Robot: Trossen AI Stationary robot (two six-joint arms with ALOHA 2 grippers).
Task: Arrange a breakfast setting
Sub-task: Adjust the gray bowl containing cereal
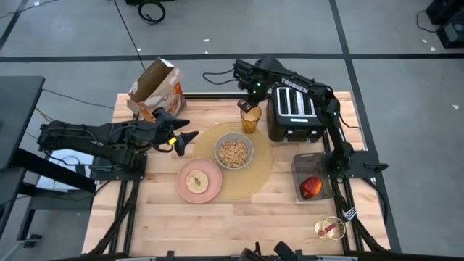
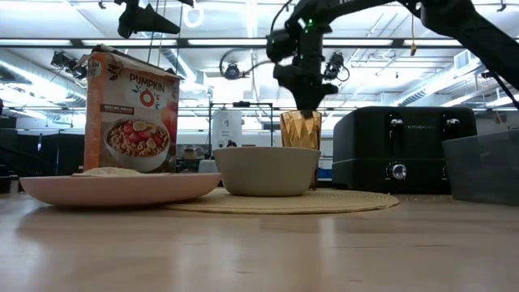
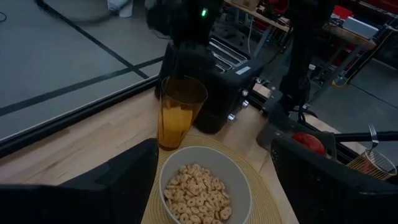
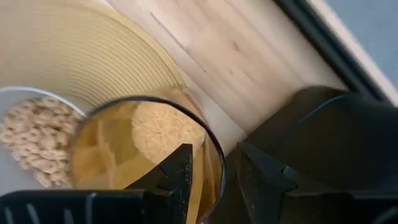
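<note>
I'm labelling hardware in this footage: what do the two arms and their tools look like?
Both arms are dark, nearly black, with jointed segments. The right arm carries white "TROSSEN" lettering, a green light near its wrist, and black cables trailing behind. The left arm has yellow markings near its tool. Each tool, including the right tool, ends in two flat, dark, angular fingers.

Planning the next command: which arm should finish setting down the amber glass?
Right. The right gripper has one finger inside the rim of the amber glass at the placemat edge. The left gripper hangs open beside the bowl.
</note>
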